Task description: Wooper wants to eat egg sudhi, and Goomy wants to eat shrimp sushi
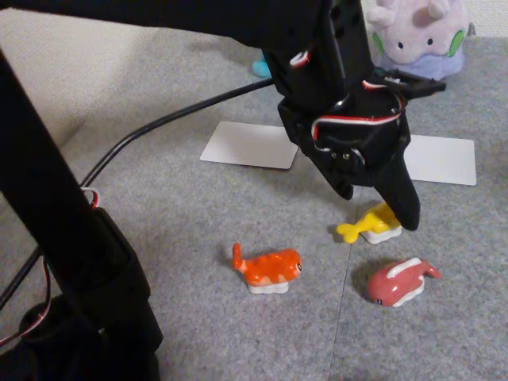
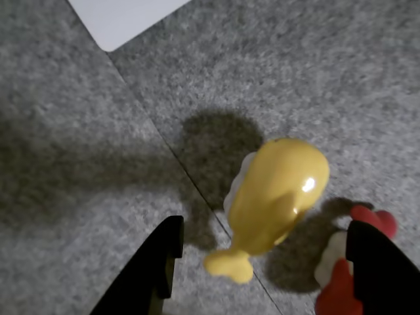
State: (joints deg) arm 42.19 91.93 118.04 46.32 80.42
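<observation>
- On the grey carpet, your gripper (image 1: 379, 208) hung low over the egg sudhi (image 1: 369, 225), its fingers spread and grasping nothing; in the wrist view the two black fingertips (image 2: 164, 252) flanked the yellow toy's (image 2: 275, 197) tail end without touching it.
- You had the shrimp sushi (image 1: 268, 268) lying nearer the front edge of the carpet, apart from the egg sudhi.
- Your red-pink toy (image 1: 399, 282) sat just beside the egg sudhi, toward the front right in the fixed view.
- Goomy (image 1: 418, 33) sat at the far edge, behind a white card (image 1: 440, 159).
- A second white card (image 1: 248, 144) lay to its left; a sliver of blue (image 1: 261, 65) showed behind your arm.
</observation>
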